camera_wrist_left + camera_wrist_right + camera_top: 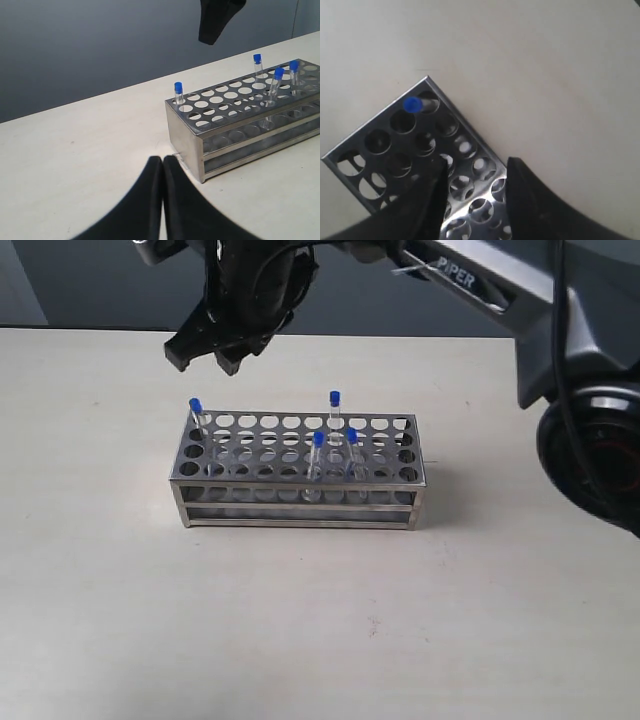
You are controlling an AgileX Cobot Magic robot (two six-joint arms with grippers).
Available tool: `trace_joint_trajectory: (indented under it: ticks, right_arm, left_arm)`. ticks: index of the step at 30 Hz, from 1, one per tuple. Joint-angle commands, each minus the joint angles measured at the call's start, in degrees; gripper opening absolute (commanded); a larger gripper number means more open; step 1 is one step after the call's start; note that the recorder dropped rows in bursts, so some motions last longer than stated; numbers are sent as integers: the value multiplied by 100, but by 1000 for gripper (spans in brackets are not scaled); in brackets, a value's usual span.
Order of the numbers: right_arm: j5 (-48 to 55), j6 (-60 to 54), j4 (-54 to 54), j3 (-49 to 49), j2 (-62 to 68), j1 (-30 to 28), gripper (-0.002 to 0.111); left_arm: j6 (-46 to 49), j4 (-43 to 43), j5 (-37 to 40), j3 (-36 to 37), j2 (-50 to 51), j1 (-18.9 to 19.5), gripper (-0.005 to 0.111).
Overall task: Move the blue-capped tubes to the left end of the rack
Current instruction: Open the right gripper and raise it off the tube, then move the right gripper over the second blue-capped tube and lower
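The silver rack (300, 503) stands mid-table. One blue-capped tube (196, 406) sits in its back left corner hole. Another (335, 398) stands in the back row right of the middle, and two more (319, 439) (351, 434) lean near the front. My right gripper (205, 355) hangs open above the rack's back left end with nothing between its fingers. In the right wrist view it (475, 170) is over empty holes of the rack (401, 142), with the corner tube's cap (412, 105) apart from it. My left gripper (162, 160) is shut and empty, well above the table beside the rack's left end (190, 135).
The right arm (520, 290) reaches in from the upper right above the table's back edge. Bare beige table (300, 620) surrounds the rack on all sides. A dark wall (100, 50) runs behind the table.
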Motion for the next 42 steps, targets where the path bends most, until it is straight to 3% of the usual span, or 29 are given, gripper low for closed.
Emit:
trace_joint_trajectory:
  ticks: [1, 11, 31, 34, 37, 42]
  right_arm:
    - [53, 132, -105, 588, -510, -143, 38]
    - [53, 365, 29, 2301, -1461, -286, 38]
    - [-7, 343, 263, 2621, -691, -310, 37]
    - [-100, 340, 277, 2621, -599, -310, 24]
    - [-118, 329, 277, 2621, -613, -310, -1]
    - [-120, 329, 277, 2621, -676, -310, 0]
  left_arm:
    - [-27, 0, -37, -30, -30, -63, 1]
    - [-27, 0, -37, -30, -30, -63, 1]
    - [-27, 0, -37, -30, -30, -63, 1]
    - [-27, 0, -37, -30, -30, -63, 1]
    - [-27, 0, -37, -30, -30, -63, 1]
    - [-27, 0, -37, -30, -30, -63, 1]
